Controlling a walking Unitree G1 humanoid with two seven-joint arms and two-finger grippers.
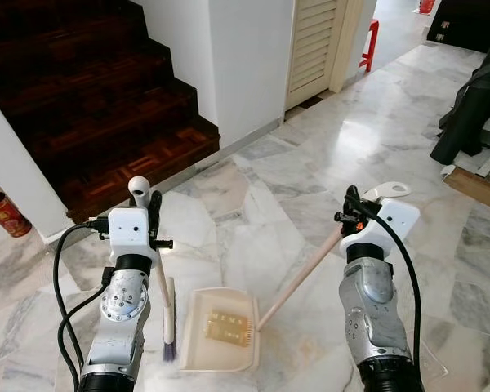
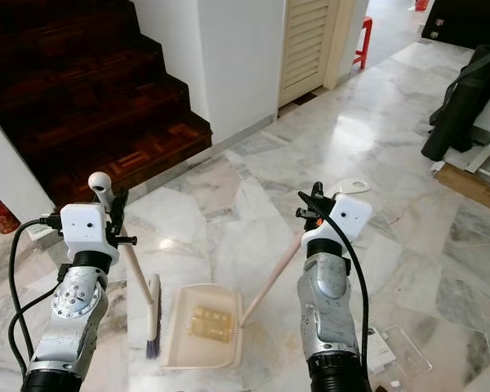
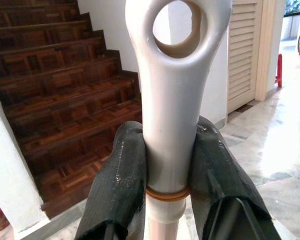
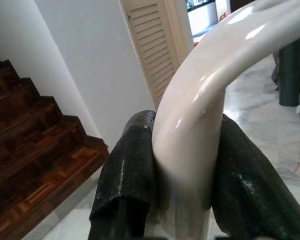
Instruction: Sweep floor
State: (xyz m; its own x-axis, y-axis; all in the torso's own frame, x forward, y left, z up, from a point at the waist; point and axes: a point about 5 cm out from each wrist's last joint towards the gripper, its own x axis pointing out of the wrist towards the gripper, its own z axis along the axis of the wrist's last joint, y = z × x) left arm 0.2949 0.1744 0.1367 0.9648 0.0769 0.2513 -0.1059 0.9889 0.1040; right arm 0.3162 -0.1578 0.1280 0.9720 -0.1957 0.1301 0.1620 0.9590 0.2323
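Note:
My left gripper (image 1: pixel 153 214) is shut on the white handle of a small broom (image 1: pixel 165 302), just below the handle's hanging loop (image 3: pixel 173 30). The broom stands almost upright, its dark bristles (image 1: pixel 169 349) on the marble floor beside the pan's left edge. My right gripper (image 1: pixel 355 209) is shut on the curved white top of the dustpan's long handle (image 1: pixel 304 273). In the right wrist view the black fingers (image 4: pixel 127 170) clamp that handle. The cream dustpan (image 1: pixel 198 353) rests flat on the floor between my arms, with a yellowish flat piece (image 1: pixel 227 327) lying in it.
A dark wooden staircase (image 1: pixel 98 106) rises at the back left, with a white wall (image 1: pixel 237 65) and a louvred door (image 1: pixel 314 45) beside it. A red cylinder (image 1: pixel 6 211) stands far left. A black bag (image 1: pixel 472 106) leans at the right. A clear plastic piece (image 2: pixel 407 351) lies by my right arm.

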